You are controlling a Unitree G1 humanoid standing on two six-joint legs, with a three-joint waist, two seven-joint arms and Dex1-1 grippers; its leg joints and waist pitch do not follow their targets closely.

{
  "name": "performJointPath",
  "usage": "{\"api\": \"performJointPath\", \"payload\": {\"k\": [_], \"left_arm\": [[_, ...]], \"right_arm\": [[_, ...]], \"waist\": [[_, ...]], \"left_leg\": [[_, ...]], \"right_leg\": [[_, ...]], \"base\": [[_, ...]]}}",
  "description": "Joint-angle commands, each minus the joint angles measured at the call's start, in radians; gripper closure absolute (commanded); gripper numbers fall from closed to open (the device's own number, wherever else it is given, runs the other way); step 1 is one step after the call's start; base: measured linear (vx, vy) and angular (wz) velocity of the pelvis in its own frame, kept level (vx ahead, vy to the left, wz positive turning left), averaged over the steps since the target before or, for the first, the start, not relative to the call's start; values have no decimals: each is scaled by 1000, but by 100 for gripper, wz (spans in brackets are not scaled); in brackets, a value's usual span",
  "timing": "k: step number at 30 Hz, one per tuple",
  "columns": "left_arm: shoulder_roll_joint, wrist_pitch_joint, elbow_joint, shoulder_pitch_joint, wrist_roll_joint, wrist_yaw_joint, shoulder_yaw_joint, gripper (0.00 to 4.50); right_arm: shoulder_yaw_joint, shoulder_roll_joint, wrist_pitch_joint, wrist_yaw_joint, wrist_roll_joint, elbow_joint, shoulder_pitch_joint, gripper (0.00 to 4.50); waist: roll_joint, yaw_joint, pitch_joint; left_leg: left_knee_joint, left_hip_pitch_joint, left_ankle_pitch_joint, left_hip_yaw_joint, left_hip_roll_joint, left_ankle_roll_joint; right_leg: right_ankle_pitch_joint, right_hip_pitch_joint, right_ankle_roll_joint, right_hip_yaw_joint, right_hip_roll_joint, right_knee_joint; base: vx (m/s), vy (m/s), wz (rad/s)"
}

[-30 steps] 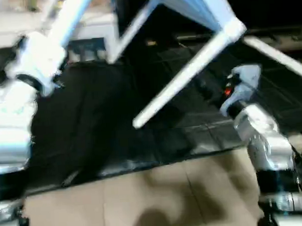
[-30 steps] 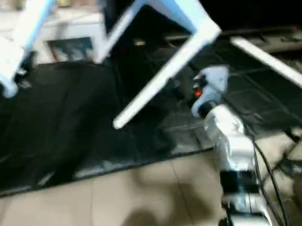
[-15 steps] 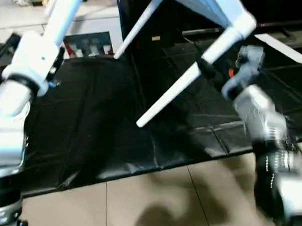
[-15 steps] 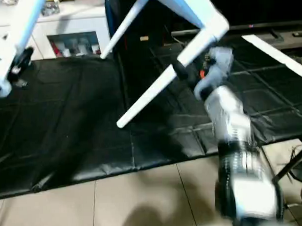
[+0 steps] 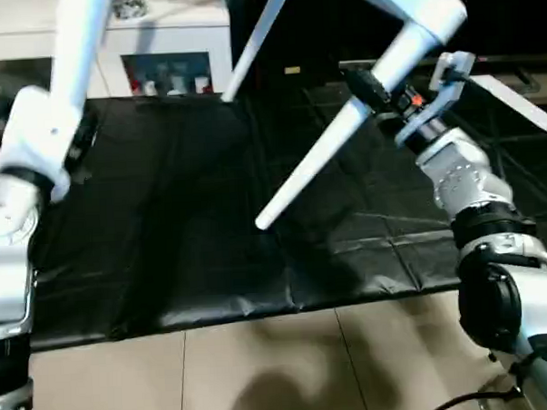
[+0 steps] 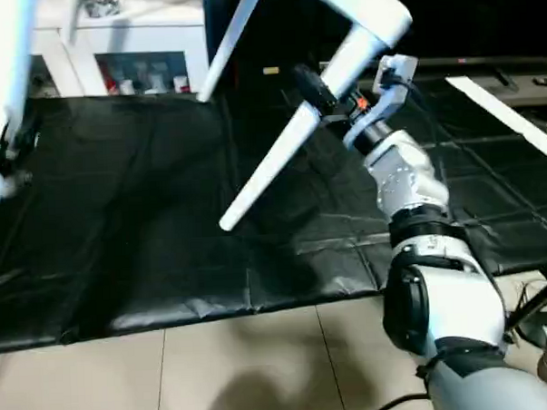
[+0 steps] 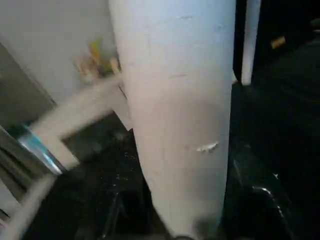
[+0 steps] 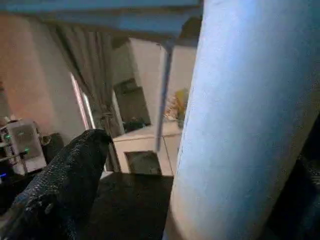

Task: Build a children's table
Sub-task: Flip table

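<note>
Now the right gripper (image 5: 377, 91) has swung up from low over the black mat (image 5: 165, 219) and sits at the near leg (image 5: 339, 143) of the children's table (image 6: 365, 10), fingers spread wide on either side of the leg, not clamped; one dark finger (image 8: 65, 185) stands clear of the white shaft. The table hangs tilted above the mat, legs pointing down and toward the robot. The left gripper (image 5: 76, 150) is closed partway around another leg (image 5: 76, 50), bearing it. Compared with a second ago, the right forearm is raised and turned, and the leg now lies between its fingers. My guess: it is about to grip, probably to seat or steady this leg.
</note>
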State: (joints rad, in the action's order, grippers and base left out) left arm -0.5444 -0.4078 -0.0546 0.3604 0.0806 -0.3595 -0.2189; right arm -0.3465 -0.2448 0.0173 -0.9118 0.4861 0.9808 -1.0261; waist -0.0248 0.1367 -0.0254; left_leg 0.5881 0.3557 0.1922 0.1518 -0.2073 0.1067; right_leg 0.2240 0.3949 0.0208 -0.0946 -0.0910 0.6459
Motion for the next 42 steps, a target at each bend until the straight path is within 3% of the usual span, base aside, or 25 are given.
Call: {"api": "performJointPath", "payload": {"k": [1,2,3,4,5,7,10,11,12,15,17,19,20,24,26,27,28,29,32,34,35,36,37,39,42], "left_arm": [[27,17,133,-49,53,-71,185,300],[35,23,152,-47,54,-71,188,300],[35,23,152,-47,54,-71,188,300],[40,36,177,-46,61,-70,197,300],[48,45,201,-43,67,-67,205,299],[70,58,247,-40,67,-54,208,297],[92,70,297,-43,60,-36,202,295],[97,97,345,-45,65,-24,206,295],[102,107,366,-45,62,-20,201,294],[100,149,433,-40,54,-11,193,294],[90,185,483,-32,64,-2,192,294],[86,206,499,-34,49,-3,169,294],[82,218,495,-43,27,-11,143,238],[74,242,460,-78,-19,-22,89,224],[65,257,364,-151,-69,-25,25,193],[65,258,348,-163,-77,-23,18,182],[66,258,261,-217,-114,-29,-13,181],[67,257,247,-225,-117,-27,-19,175],[84,268,165,-270,-152,-8,-63,139],[122,298,77,-316,-213,-4,-108,133],[122,298,76,-317,-214,-4,-108,133],[139,319,51,-336,-240,-3,-124,120],[150,334,34,-347,-254,2,-130,96],[206,365,-48,-386,-307,32,-149,94],[250,367,-113,-418,-338,51,-155,79]], "right_arm": [[30,11,-31,-13,-6,-63,-62,0],[27,7,-33,-16,-5,-66,-67,0],[27,7,-33,-16,-5,-66,-67,0],[33,5,-34,-12,-14,-73,-70,0],[41,1,-44,-7,-30,-74,-73,0],[61,-1,-58,-10,-58,-80,-75,0],[92,12,-43,-2,-79,-115,-63,0],[126,30,-31,11,-100,-158,-38,0],[140,38,-21,13,-107,-178,-24,0],[183,63,-5,42,-142,-233,33,0],[201,79,0,69,-157,-269,73,0],[208,92,11,103,-165,-308,113,0],[211,101,16,128,-169,-350,152,0],[214,111,34,171,-167,-450,239,0],[210,115,41,199,-160,-573,357,0],[208,116,44,202,-156,-589,373,0],[207,119,52,192,-138,-653,439,0],[208,119,50,188,-137,-661,450,0],[213,122,40,184,-131,-719,519,0],[213,139,32,205,-114,-806,608,0],[213,140,32,206,-114,-808,609,0],[212,152,26,224,-107,-847,646,0],[214,156,21,235,-110,-870,668,0],[217,179,-15,268,-123,-939,750,0],[215,199,-25,307,-135,-985,804,0]], "waist": [[14,-9,40],[12,-4,41],[18,-2,41],[15,1,42],[32,2,43],[26,-3,44],[24,-6,42],[14,-9,41],[19,-7,40],[9,-11,38],[-6,-11,37],[-9,-11,38],[-10,-10,37],[-5,-22,42],[4,-22,58],[3,-28,58],[9,-29,59],[5,-31,59],[8,-37,62],[10,-36,49],[10,-37,47],[12,-38,43],[10,-38,41],[15,-37,34],[15,-35,26]], "left_leg": [[-70,-2,213,10,-17,-44],[-70,-8,226,11,-17,-39],[-70,-11,231,11,-18,-34],[-71,-9,231,10,-19,-29],[-70,-13,237,9,-20,-21],[-71,-6,218,7,-22,-9],[-75,-11,252,5,-23,1],[-77,-11,253,4,-25,0],[-78,-14,258,5,-26,2],[-84,-15,269,4,-25,6],[-87,-15,251,7,-23,3],[-90,-17,246,6,-24,5],[-91,-17,231,6,-24,5],[-95,-11,186,3,-26,8],[-78,-13,76,1,-24,5],[-70,-4,-13,3,-19,-14],[-65,-2,-51,4,-14,-26],[-64,-2,-47,5,-15,-36],[-62,2,-38,6,-14,-59],[-70,4,33,6,-22,-58],[-73,4,64,7,-24,-57],[-79,1,126,8,-24,-45],[-80,1,147,8,-26,-33],[-88,1,192,7,-30,-19],[-95,0,257,8,-33,-1]], "right_leg": [[188,-36,182,52,-47,-91],[195,-32,174,53,-46,-94],[192,-31,174,53,-46,-93],[175,-31,175,53,-45,-92],[166,-28,177,54,-44,-90],[92,-37,190,52,-43,-84],[89,-37,190,51,-42,-86],[84,-40,191,51,-43,-88],[88,-37,188,52,-43,-88],[133,-45,160,54,-47,-94],[148,-46,138,56,-48,-99],[186,-47,119,58,-52,-102],[179,-48,116,59,-52,-104],[81,-57,108,57,-48,-92],[-97,-62,138,59,-47,-74],[-252,-63,165,56,-37,-61],[-328,-65,183,52,-32,-55],[-344,-66,186,52,-33,-58],[-356,-69,208,52,-33,-57],[-277,-66,209,53,-41,-68],[-241,-64,207,53,-41,-71],[-142,-64,196,53,-41,-79],[-88,-64,180,56,-43,-83],[-12,-59,166,57,-43,-91],[104,-57,141,60,-46,-103]], "base": [[0,0,0],[0,0,0],[0,0,0],[0,0,0],[0,0,0],[0,0,0],[0,0,0],[0,0,0],[0,0,0],[0,0,0],[0,0,0],[0,0,0],[0,0,0],[0,0,0],[0,0,0],[55,18,1],[55,18,1],[50,24,0],[0,0,0],[0,0,0],[0,0,0],[0,0,0],[0,0,0],[0,0,0],[0,0,0]]}}
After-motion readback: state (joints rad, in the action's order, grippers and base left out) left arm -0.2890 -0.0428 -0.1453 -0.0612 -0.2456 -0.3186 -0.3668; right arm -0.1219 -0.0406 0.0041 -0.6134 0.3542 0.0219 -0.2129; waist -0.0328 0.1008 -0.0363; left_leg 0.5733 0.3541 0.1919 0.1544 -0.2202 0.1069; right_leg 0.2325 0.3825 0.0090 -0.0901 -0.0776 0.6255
